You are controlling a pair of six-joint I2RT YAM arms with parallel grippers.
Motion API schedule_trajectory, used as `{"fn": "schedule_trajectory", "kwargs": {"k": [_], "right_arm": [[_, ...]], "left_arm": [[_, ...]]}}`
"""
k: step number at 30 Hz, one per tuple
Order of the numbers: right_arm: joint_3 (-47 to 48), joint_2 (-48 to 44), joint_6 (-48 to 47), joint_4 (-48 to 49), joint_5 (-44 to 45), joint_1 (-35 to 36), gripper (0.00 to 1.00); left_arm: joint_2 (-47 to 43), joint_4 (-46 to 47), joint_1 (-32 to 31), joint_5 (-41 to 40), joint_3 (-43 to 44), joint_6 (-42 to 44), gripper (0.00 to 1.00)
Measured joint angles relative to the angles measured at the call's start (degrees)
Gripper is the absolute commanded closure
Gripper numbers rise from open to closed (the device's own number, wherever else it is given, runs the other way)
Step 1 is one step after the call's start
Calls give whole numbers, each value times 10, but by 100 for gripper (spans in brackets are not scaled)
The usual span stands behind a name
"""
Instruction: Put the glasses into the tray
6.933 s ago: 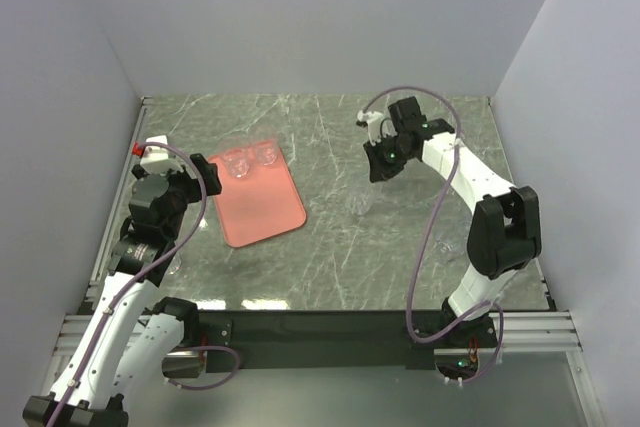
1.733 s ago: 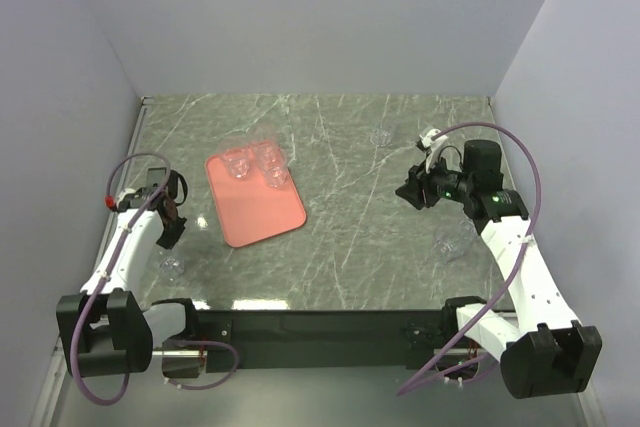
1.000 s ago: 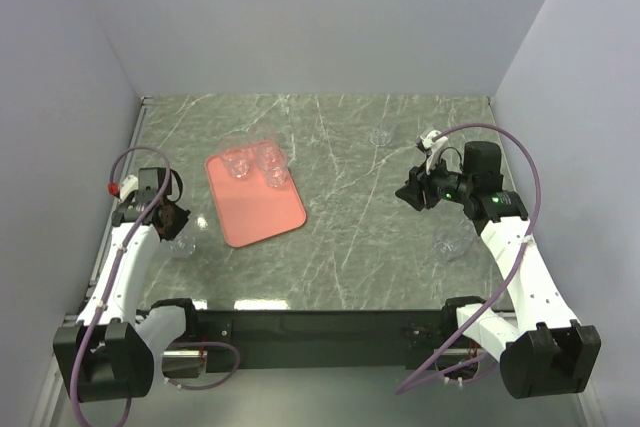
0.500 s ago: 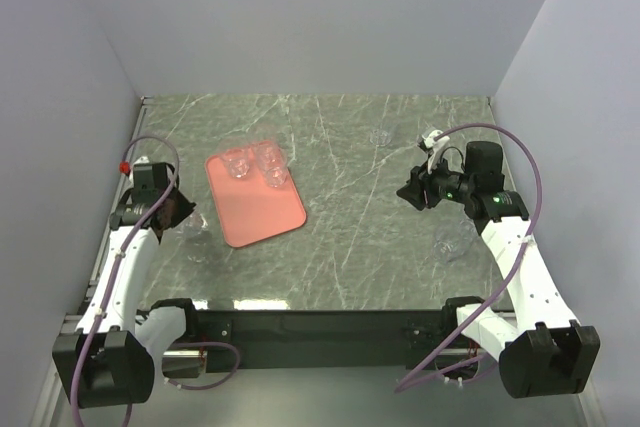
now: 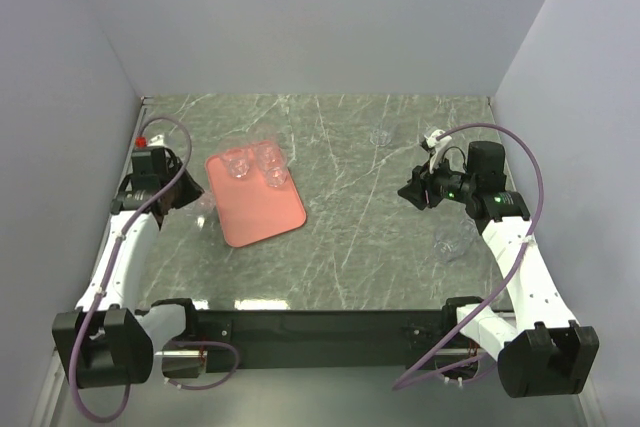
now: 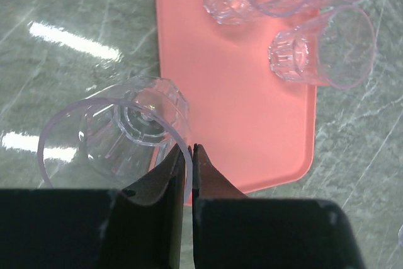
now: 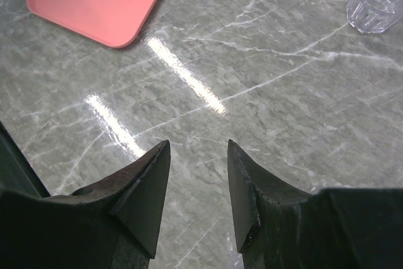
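Observation:
The salmon-pink tray (image 5: 262, 217) lies left of centre, with three clear glasses (image 5: 238, 165) (image 5: 266, 155) (image 5: 277, 178) at its far end. My left gripper (image 5: 188, 201) hovers just left of the tray, shut on the rim of another glass (image 5: 203, 213). In the left wrist view the fingertips of the left gripper (image 6: 190, 148) pinch that glass (image 6: 119, 133) by its wall beside the tray (image 6: 239, 105). My right gripper (image 5: 408, 190) stands open with nothing in it over bare table; the right wrist view shows this gripper (image 7: 198, 146) the same way.
Two loose glasses stand on the marble table: one at the far right-centre (image 5: 380, 134), also in the right wrist view (image 7: 376, 1), and one near the right arm (image 5: 452, 240). Grey walls close in the left, back and right sides.
My left gripper has carried its glass away from the near-left edge, farther back and toward the tray. The right arm has moved up and to the right.

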Motion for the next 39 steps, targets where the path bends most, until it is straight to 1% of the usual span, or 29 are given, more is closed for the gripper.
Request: {"fn": "schedule_trajectory", "kwargs": {"k": [4,7,19,30,39], "right_arm": [[0,0,0,0,-1,0,51],[0,0,0,1,-1,-1,51],[-5,-2,0,4,-1,-9,51],[-8,-2,-1,3,-3,-9,51],[-8,-2,-1,3,-3,-9,51]], "left_arm": [[32,7,-1,28,19,31,100],[57,15,-9,34,32,50,100],[164,30,-91,12,90,81,100],[220,41,-96,-16,117,107,100],[256,45,-97,-19,143,121,100]]}}
